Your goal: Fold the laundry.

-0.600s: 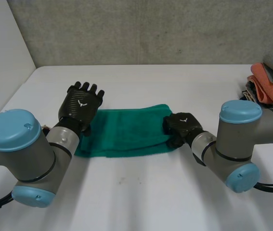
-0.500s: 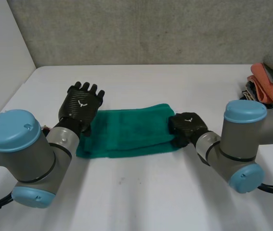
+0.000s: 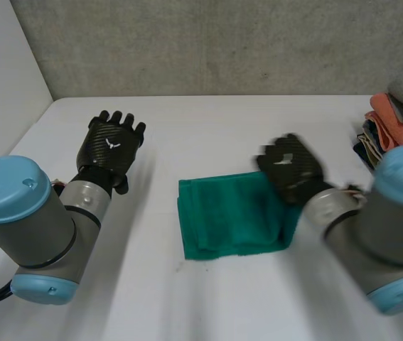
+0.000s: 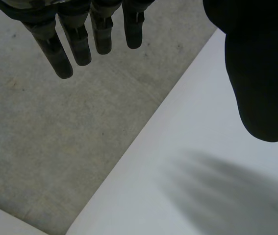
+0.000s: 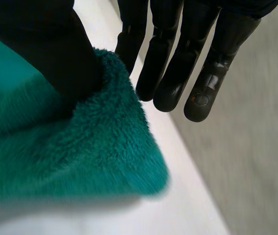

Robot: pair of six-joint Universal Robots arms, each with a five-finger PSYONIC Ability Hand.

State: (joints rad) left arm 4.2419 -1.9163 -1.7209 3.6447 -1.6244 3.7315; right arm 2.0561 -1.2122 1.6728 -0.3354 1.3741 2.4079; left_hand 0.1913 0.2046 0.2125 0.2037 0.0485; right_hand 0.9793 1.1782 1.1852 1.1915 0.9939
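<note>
While my right hand [image 3: 292, 168] pinches the green towel [image 3: 219, 217] mid-fold, left hand [image 3: 109, 145] spread empty, I next lay its edge flat.

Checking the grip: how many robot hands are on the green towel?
1. The right hand pinches the green towel at one end; the left hand hangs open, apart from it.

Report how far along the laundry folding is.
Done: the green towel lies partly folded on the table. In hand: the right hand pinches the towel's edge on the robot's right between thumb and fingers, raised off the table; the left hand hovers open, apart from it. Left: laying that edge flat and letting go, finishing the fold, then probably the pile of clothes at the table's right.
</note>
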